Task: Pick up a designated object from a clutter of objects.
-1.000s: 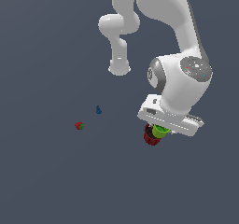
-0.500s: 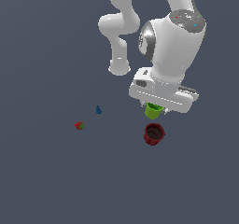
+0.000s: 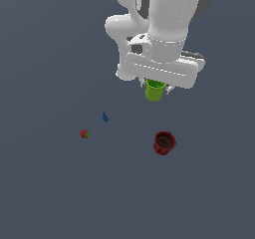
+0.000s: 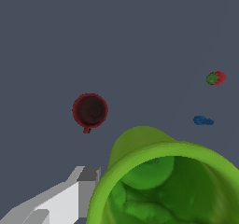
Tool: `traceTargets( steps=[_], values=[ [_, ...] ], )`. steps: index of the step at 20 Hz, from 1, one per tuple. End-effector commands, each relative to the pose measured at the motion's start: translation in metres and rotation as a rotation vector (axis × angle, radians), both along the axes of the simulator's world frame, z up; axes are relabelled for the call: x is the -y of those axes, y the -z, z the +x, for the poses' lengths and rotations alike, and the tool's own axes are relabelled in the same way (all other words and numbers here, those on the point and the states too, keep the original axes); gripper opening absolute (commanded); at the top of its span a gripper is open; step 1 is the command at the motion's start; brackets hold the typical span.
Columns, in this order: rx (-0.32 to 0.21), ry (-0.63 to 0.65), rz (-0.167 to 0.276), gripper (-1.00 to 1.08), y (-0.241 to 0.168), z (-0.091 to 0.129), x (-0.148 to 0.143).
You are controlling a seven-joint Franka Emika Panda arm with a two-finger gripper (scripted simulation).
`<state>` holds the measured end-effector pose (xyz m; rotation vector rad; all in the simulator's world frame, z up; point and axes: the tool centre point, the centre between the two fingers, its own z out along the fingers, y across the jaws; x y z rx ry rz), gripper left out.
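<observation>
The designated object, a lime-green cup (image 3: 155,91), hangs in the air well above the floor, and my gripper (image 3: 157,86) is shut on it. The white hand covers the cup's top in the exterior view. In the wrist view the green cup (image 4: 140,146) fills the near corner, mouth towards the camera, with one grey-white finger (image 4: 80,190) against its outer wall. The other finger is hidden. The rest of the clutter lies below: a dark red cup (image 3: 164,143), a tiny blue piece (image 3: 105,117) and a tiny red-and-green strawberry-like piece (image 3: 84,133).
In the wrist view the dark red cup (image 4: 89,110) stands upright on the flat grey floor (image 4: 46,41), apart from the blue piece (image 4: 203,121) and the strawberry-like piece (image 4: 215,78). The robot's white arm (image 3: 159,19) rises behind the hand.
The gripper has risen with the green cup in it, from beside the dark red cup to well above it. The red cup, blue piece and strawberry-like piece have stayed put.
</observation>
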<state>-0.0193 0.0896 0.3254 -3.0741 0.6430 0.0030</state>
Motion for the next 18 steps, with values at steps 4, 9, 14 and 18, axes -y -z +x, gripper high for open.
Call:
traceTargets(
  steps=[4,9,14,18],
  values=[
    [0.001,0.0,0.001,-1.0,-0.046,-0.025,0.021],
    [0.001,0.0,0.001,-1.0,-0.079,-0.042,0.037],
    [0.002,0.0,-0.001,-1.0,-0.101,-0.052,0.046],
    [0.002,0.0,-0.001,-1.0,-0.109,-0.055,0.05]
  ],
)
